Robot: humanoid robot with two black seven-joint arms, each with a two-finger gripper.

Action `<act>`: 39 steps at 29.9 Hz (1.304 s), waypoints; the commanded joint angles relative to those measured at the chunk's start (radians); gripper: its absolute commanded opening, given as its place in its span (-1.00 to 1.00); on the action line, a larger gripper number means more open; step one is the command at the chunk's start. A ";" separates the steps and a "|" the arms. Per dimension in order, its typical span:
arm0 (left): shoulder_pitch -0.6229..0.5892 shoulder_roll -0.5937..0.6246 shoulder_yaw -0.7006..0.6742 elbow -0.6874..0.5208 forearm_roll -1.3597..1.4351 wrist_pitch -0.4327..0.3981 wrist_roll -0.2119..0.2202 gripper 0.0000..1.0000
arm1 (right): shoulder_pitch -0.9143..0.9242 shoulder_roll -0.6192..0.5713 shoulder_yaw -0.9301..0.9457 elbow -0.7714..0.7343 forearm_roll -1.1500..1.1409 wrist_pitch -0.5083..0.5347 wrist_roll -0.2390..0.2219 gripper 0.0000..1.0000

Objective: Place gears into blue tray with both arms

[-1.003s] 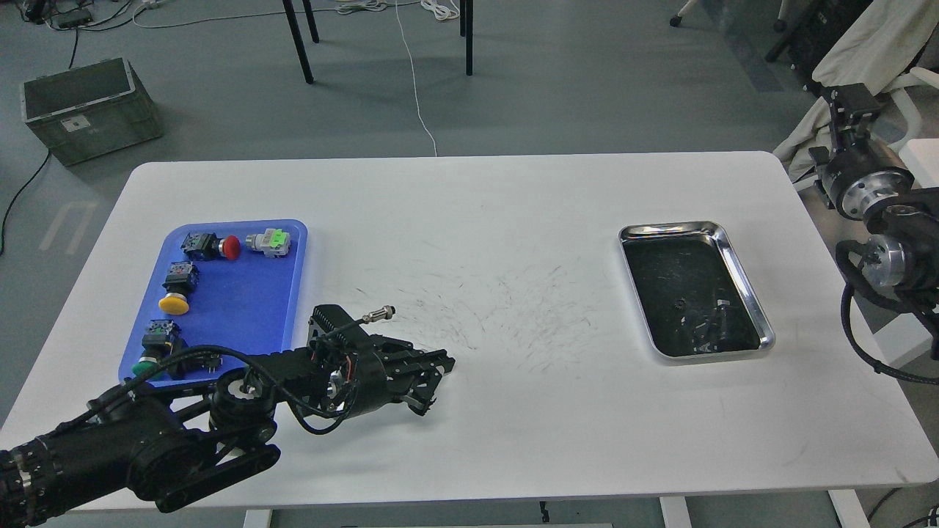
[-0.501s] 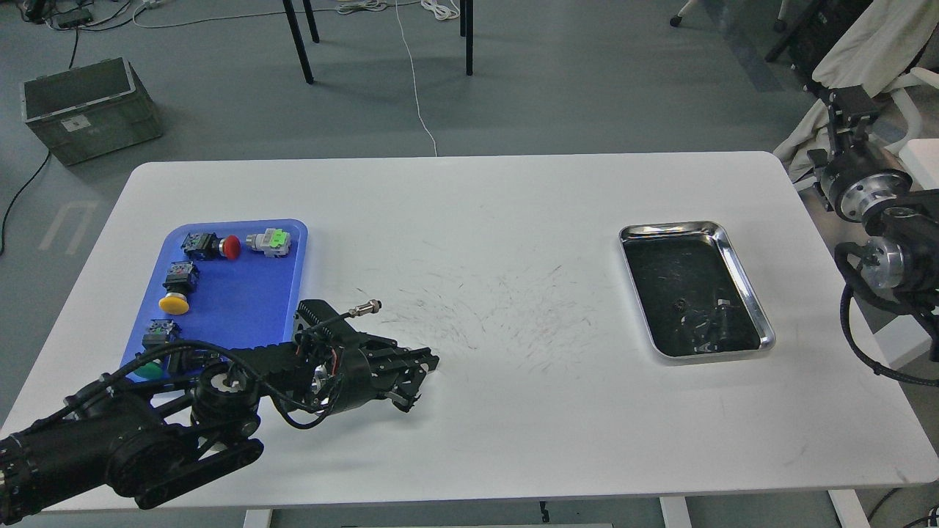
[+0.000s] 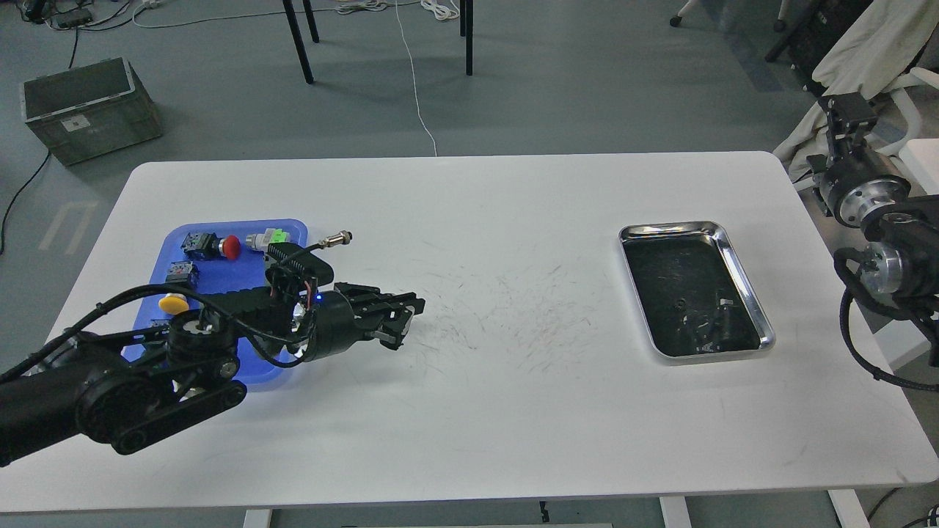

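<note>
A: Left gripper centre-left, fingers close together, can't tell if holding anything. Right gripper far right, can't tell.

B: Gears: a speck in steel tray? Unclear. Risk: a gear drops short of the blue tray.

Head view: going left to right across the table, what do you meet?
Blue tray with push-button switches → left gripper over the bare tabletop → scuffed patch of table → steel tray → right arm beyond the table's right edge.

Left arm lifted & swung back-left, now partly over blue tray, hiding green-capped switch
</note>
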 commanded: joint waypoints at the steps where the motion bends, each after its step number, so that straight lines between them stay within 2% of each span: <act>1: -0.031 0.045 -0.033 0.020 -0.106 -0.023 0.002 -0.88 | 0.001 0.000 0.000 0.001 -0.002 0.000 0.000 0.89; 4: -0.035 0.059 -0.081 0.092 -0.212 -0.028 0.002 -0.88 | 0.000 -0.001 0.000 0.002 -0.002 0.000 0.000 0.89; 13: -0.038 0.131 -0.082 0.285 -0.494 -0.043 0.002 -0.88 | 0.001 -0.001 0.000 0.008 -0.007 0.000 0.000 0.89; 23: 0.052 0.178 -0.075 0.272 -0.539 -0.089 -0.012 -0.87 | 0.001 -0.001 0.000 0.010 -0.019 0.000 0.000 0.89; 28: 0.049 0.181 -0.105 0.246 -0.580 -0.177 -0.014 -0.87 | 0.001 -0.001 0.000 0.012 -0.019 0.002 0.000 0.89; 39: 0.054 0.183 -0.109 0.272 -0.613 -0.178 -0.012 -0.86 | -0.014 -0.003 0.000 0.010 -0.024 0.002 0.000 0.89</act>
